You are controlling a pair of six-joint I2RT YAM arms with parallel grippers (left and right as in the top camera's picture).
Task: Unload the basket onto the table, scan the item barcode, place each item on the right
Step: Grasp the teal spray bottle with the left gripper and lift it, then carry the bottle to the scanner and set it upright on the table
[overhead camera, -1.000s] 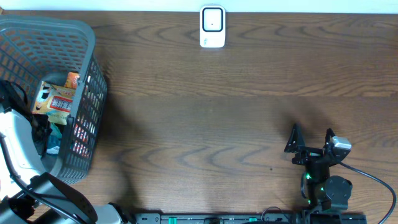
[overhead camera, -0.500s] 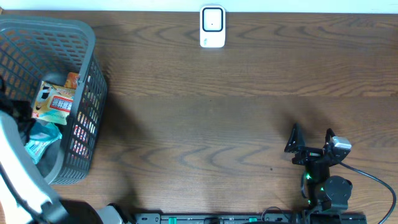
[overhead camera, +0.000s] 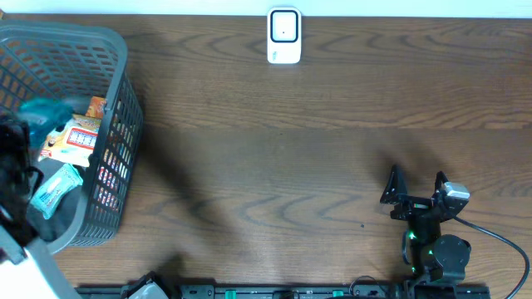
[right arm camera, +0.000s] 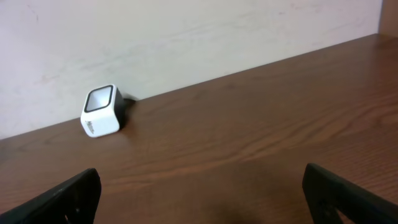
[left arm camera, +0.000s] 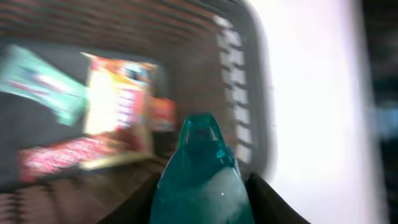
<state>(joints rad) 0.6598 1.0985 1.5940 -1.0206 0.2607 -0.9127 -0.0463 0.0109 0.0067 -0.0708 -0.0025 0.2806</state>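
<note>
Over the table's left-edge grey mesh basket (overhead camera: 120, 124), left gripper (left arm camera: 205, 199) seemingly clamps a teal bottle-like item (left arm camera: 199, 155); white box scanner (overhead camera: 284, 35) not yet reached; right gripper (overhead camera: 417, 178) spread.

Setting: mock shop checkout rigged on a robot test bench. Evidence: a white barcode scanner (overhead camera: 284, 36) stands at the far edge of a dark wood-grain surface (overhead camera: 274, 166), just in front of a bare pale wall (right arm camera: 186, 31). Well left of the scanner, a grey plastic shopping basket (overhead camera: 116, 58) holds printed retail packets (overhead camera: 79, 137). Well apart from the scanner, at the near right: a robot arm (overhead camera: 432, 220) with a trailing cable (overhead camera: 490, 232).
</note>
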